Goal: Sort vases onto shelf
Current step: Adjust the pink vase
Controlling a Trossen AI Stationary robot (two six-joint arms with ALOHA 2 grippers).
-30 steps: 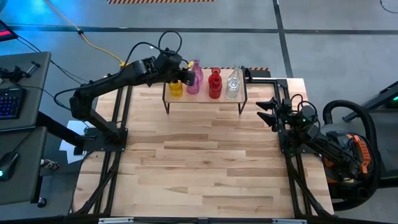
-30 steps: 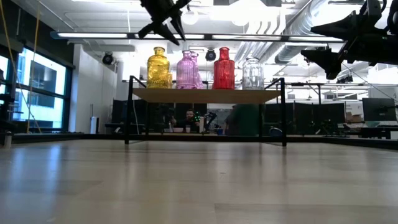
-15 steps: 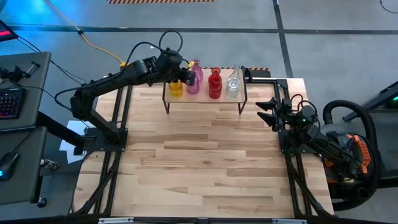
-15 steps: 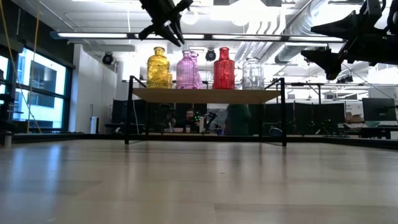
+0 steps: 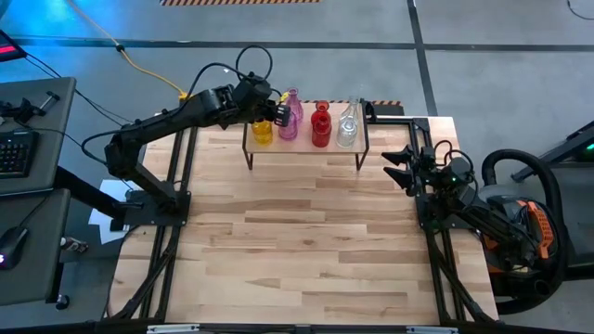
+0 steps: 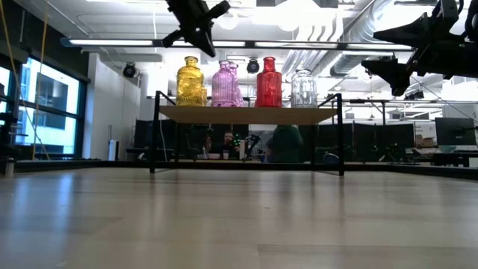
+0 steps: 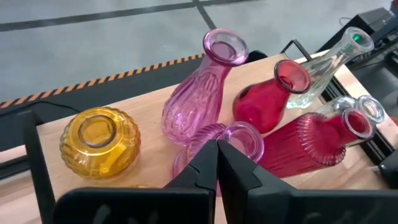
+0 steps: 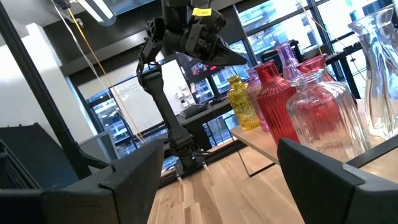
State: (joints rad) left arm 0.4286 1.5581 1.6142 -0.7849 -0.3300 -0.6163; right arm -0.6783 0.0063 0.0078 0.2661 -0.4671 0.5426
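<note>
High view: the vases are seen grouped on the shelf (image 5: 304,147) at the table's far edge, yellow vases (image 5: 263,133) at its left end, then pink (image 5: 290,122), red (image 5: 321,126) and clear (image 5: 347,128). The left gripper (image 5: 283,113) is held above the shelf's left end, over the pink vases, its fingers pressed together on nothing. The right gripper (image 5: 395,165) is parked beside the shelf's right end, jaws spread wide and empty.

Yellow, pink, red and clear vases (image 6: 246,84) stand in a row on the shelf (image 6: 246,115); the left hand (image 6: 203,46) hangs above the pink ones.
</note>
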